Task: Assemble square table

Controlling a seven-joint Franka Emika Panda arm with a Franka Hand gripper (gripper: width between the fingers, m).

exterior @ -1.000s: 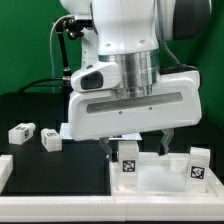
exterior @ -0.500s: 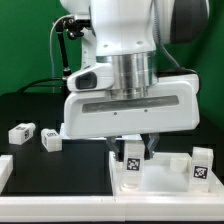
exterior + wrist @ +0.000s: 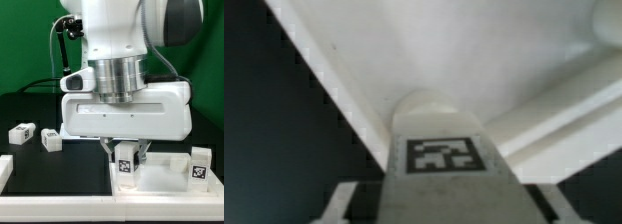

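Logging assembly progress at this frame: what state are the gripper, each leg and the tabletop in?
gripper: shut on a leg, one finger on each side.
held leg: upright on the tabletop, tag facing the exterior camera; can't tell if it is screwed in.
second leg: upright on the tabletop, free.
third leg: lying loose on the black table.
fourth leg: lying loose beside it.
tabletop: flat, recessed side up.

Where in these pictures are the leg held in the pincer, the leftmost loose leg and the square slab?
gripped leg (image 3: 125, 166): exterior view, on its tag face.
leftmost loose leg (image 3: 20, 131): exterior view, on its upper side.
square slab (image 3: 165, 190): exterior view, on its bare recessed surface.
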